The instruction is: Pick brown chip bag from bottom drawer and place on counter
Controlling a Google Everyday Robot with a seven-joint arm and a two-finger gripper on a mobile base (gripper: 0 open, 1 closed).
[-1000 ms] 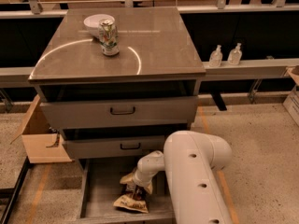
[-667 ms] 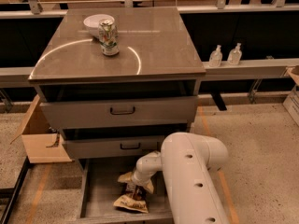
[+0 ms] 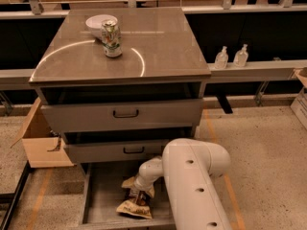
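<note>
Gripper (image 3: pixel 141 189): found low in the bottom drawer (image 3: pixel 101 195), at the end of a bulky white arm (image 3: pixel 192 186) that is bent down into the drawer from the lower right of the view. How far it is opened, and whether anything is held, cannot be told, since it is largely covered by the arm's wrist and seen against the dark bag.

Brown chip bag (image 3: pixel 135 206): laid flat on the grey drawer floor, towards the right half and the front of the drawer. A crumpled tan end is turned to the front left; the dark-brown middle lies directly under the gripper. The upper end of the bag is met by the gripper, while the tan end is left clear of it.

Bottom drawer: pulled fully out beneath the cabinet; the left part of its floor is seen bare.

Two upper drawers (image 3: pixel 125 114): grey, fitted with black loop handles, each pulled out slightly.

Counter (image 3: pixel 163 47): glossy grey-brown slab on top of the cabinet, marked by a curved light streak, well above the bag.

Soda can (image 3: pixel 112 39): green and white, stood upright near the counter's middle, slightly left.

White bowl (image 3: pixel 95 22): placed just behind the can, touching or nearly so.

Cardboard box (image 3: pixel 41 143): open, set on the floor left of the cabinet.

Two clear bottles (image 3: pixel 231 57): stood side by side on a ledge to the right.
</note>
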